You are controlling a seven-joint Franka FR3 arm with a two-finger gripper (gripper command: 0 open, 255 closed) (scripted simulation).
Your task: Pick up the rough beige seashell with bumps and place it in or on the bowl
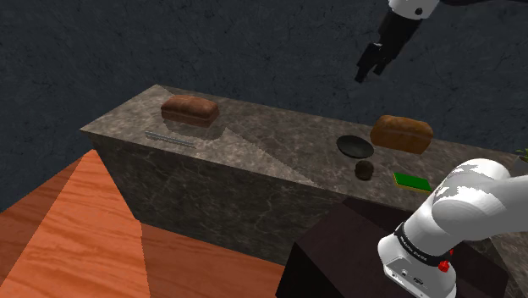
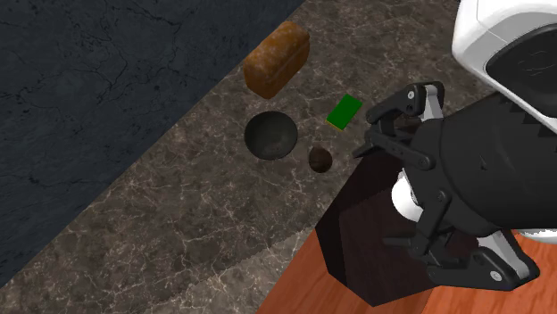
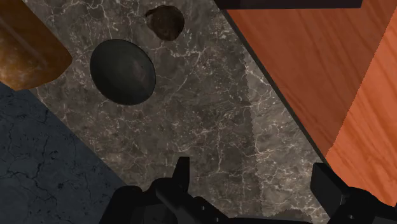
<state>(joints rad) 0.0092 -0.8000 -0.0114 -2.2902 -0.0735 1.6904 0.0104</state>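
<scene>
A black two-finger gripper (image 1: 368, 72) hangs high above a dark marbled stone counter (image 1: 271, 135); its fingers (image 3: 182, 178) stand well apart, open and holding nothing; the small, dark brown, lumpy seashell (image 1: 365, 170) lies on the counter just beside a round dark grey bowl (image 1: 355, 146), not touching it, on the side nearer the robot's dark box stand (image 1: 338, 254); a golden-brown bread loaf (image 1: 402, 133) lies just behind the bowl; a flat green rectangular block (image 1: 412, 180) lies near the seashell; a second brown loaf (image 1: 190, 110) and a thin grey utensil (image 1: 169, 137) rest far along the counter, toward the shoulder view's left.
</scene>
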